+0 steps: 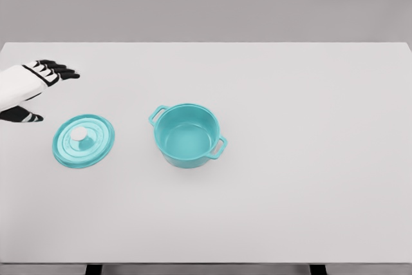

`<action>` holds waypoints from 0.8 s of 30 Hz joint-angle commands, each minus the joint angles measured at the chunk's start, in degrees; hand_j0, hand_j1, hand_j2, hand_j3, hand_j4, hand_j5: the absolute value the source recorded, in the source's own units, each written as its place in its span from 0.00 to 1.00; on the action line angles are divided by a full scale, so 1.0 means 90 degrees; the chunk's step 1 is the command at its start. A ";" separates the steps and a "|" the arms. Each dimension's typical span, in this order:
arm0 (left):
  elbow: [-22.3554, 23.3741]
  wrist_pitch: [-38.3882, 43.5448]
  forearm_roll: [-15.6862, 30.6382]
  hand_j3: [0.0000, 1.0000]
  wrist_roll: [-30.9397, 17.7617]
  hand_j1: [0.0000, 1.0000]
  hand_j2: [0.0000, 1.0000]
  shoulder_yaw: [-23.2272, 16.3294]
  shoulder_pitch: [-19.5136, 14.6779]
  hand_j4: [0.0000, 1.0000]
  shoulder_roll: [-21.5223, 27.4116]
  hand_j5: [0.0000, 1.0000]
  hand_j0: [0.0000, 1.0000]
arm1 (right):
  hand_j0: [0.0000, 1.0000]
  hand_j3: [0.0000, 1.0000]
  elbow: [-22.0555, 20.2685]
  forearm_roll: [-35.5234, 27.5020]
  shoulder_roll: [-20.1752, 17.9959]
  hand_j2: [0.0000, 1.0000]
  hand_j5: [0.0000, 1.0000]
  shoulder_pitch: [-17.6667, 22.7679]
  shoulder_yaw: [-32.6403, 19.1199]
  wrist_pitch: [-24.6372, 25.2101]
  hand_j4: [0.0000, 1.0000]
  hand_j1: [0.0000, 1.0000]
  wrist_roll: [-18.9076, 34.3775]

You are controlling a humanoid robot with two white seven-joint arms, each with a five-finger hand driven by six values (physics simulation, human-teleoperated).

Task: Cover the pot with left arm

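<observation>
A teal pot with two side handles stands uncovered near the middle of the white table. Its teal lid with a pale round knob lies flat on the table to the pot's left. My left hand hovers at the left edge, up and left of the lid, fingers spread and the thumb pointing down, holding nothing. It does not touch the lid. The right arm is out of the picture.
Only the pot and lid lie on the table. The table's far edge runs across the top and its near edge along the bottom of the view.
</observation>
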 commanded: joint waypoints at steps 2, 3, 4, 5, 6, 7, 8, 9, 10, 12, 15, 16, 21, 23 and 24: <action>0.0076 0.0009 0.0615 1.00 -0.0643 1.00 1.00 -0.0676 -0.0097 1.00 0.0567 1.00 1.00 | 1.00 1.00 -0.0007 0.0000 0.0000 1.00 1.00 0.0000 0.0000 0.0000 1.00 1.00 0.0001; 0.0096 0.0009 0.0595 1.00 -0.0643 1.00 1.00 -0.0764 -0.0127 1.00 0.0567 1.00 1.00 | 1.00 1.00 0.0002 0.0000 0.0000 1.00 1.00 0.0000 0.0000 0.0000 1.00 1.00 0.0001; 0.0145 0.0009 0.0605 1.00 -0.0643 1.00 1.00 -0.0882 -0.0176 1.00 0.0567 1.00 1.00 | 1.00 1.00 0.0002 0.0000 0.0000 1.00 1.00 0.0000 0.0000 0.0000 1.00 1.00 0.0001; 0.0213 0.0009 0.0595 0.96 -0.0643 0.96 0.96 -0.0931 -0.0176 0.96 0.0567 0.96 0.96 | 1.00 1.00 0.0002 0.0000 0.0000 1.00 1.00 0.0000 0.0000 0.0000 1.00 1.00 0.0001; 0.0213 0.0009 0.0595 0.88 -0.0643 0.88 0.88 -0.0989 -0.0186 0.88 0.0567 0.88 0.88 | 1.00 1.00 0.0002 0.0000 0.0000 1.00 1.00 0.0000 0.0000 0.0000 1.00 1.00 0.0001; 0.0213 0.0009 0.0595 0.81 -0.0643 0.81 0.81 -0.0989 -0.0186 0.81 0.0567 0.81 0.81 | 1.00 1.00 0.0002 0.0000 0.0000 1.00 1.00 0.0000 0.0000 0.0000 1.00 1.00 0.0001; 0.0203 0.0009 0.0585 0.79 -0.0643 0.79 0.79 -0.1038 -0.0186 0.79 0.0567 0.79 0.79 | 1.00 1.00 0.0002 0.0000 0.0000 1.00 1.00 0.0000 0.0000 0.0000 1.00 1.00 0.0001; 0.0164 0.0009 0.0595 0.79 -0.0643 0.79 0.79 -0.1048 -0.0195 0.79 0.0528 0.79 0.79 | 1.00 1.00 -0.0007 0.0000 0.0000 1.00 1.00 0.0000 0.0000 0.0000 1.00 1.00 0.0001; 0.0145 0.0009 0.0595 0.79 -0.0643 0.79 0.79 -0.1048 -0.0195 0.79 0.0519 0.79 0.79 | 1.00 1.00 -0.0007 0.0000 0.0000 1.00 1.00 0.0000 0.0000 0.0000 1.00 1.00 0.0001; 0.0145 0.0009 0.0595 0.79 -0.0643 0.79 0.79 -0.1058 -0.0205 0.79 0.0489 0.79 0.79 | 1.00 1.00 0.0002 0.0000 0.0000 1.00 1.00 0.0000 0.0000 0.0000 1.00 1.00 0.0001; 0.0115 0.0009 0.0595 0.79 -0.0643 0.79 0.79 -0.1077 -0.0234 0.79 0.0411 0.79 0.79 | 1.00 1.00 0.0002 0.0000 0.0000 1.00 1.00 0.0000 0.0000 0.0000 1.00 1.00 0.0001; 0.0125 0.0009 0.0585 0.79 -0.0643 0.79 0.79 -0.1077 -0.0273 0.79 0.0372 0.79 0.79 | 1.00 1.00 0.0002 0.0000 0.0000 1.00 1.00 0.0000 0.0000 0.0000 1.00 1.00 0.0001; 0.0135 0.0009 0.0526 0.80 -0.0643 0.80 0.80 -0.1087 -0.0322 0.80 0.0079 0.80 0.80 | 1.00 1.00 0.0002 0.0000 0.0000 1.00 1.00 0.0000 0.0000 0.0000 1.00 1.00 0.0001; 0.0193 0.0009 0.0507 0.80 -0.0643 0.80 0.80 -0.1087 -0.0322 0.80 -0.0067 0.80 0.80 | 1.00 1.00 -0.0007 0.0000 0.0000 1.00 1.00 0.0000 0.0000 0.0000 1.00 1.00 0.0001; 0.0193 0.0009 0.0439 0.80 -0.0643 0.80 0.80 -0.1087 -0.0322 0.80 -0.0106 0.80 0.80 | 1.00 1.00 0.0002 0.0000 0.0000 1.00 1.00 0.0000 0.0000 0.0000 1.00 1.00 0.0001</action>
